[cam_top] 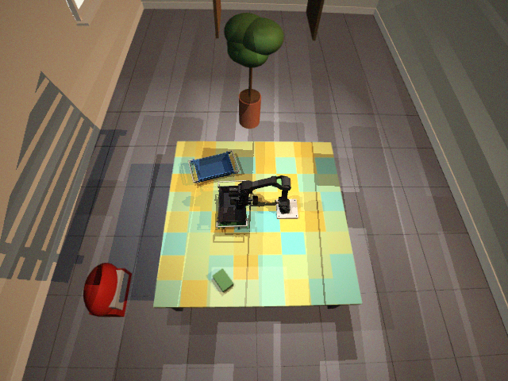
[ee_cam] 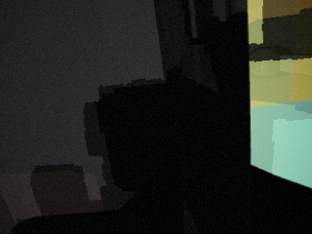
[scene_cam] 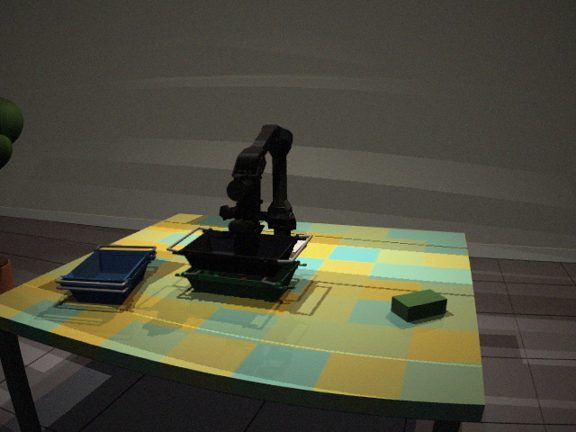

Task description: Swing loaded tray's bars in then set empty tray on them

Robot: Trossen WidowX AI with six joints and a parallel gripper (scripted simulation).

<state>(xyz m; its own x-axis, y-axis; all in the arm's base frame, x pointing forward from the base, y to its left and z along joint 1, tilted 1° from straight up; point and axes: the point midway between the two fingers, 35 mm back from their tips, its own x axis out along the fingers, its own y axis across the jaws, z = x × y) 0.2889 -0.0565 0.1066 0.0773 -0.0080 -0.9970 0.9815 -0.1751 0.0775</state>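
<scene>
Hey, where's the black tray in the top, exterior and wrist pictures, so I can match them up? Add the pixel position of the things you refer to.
Top: just left of center, below and right of the blue tray [cam_top: 213, 167] [scene_cam: 105, 269]; it is the black tray [cam_top: 232, 209] [scene_cam: 209, 256].
Exterior: slightly left of center, above the green tray [scene_cam: 232, 284].
Wrist: too dark to tell.
Shared landmark: the patchwork tabletop [cam_top: 271, 266] [scene_cam: 363, 335] [ee_cam: 283, 141], in all three.

A patchwork table [cam_top: 271, 266] [scene_cam: 363, 344] in yellow, orange and turquoise carries 4 things directly: a blue tray [cam_top: 213, 167] [scene_cam: 109, 267] at upper left from the top, a green tray [scene_cam: 232, 284] left of centre in the exterior view, a green block [cam_top: 222, 280] [scene_cam: 418, 304] at lower centre from the top, and the arm's white base plate [cam_top: 293, 215], near the middle.
</scene>
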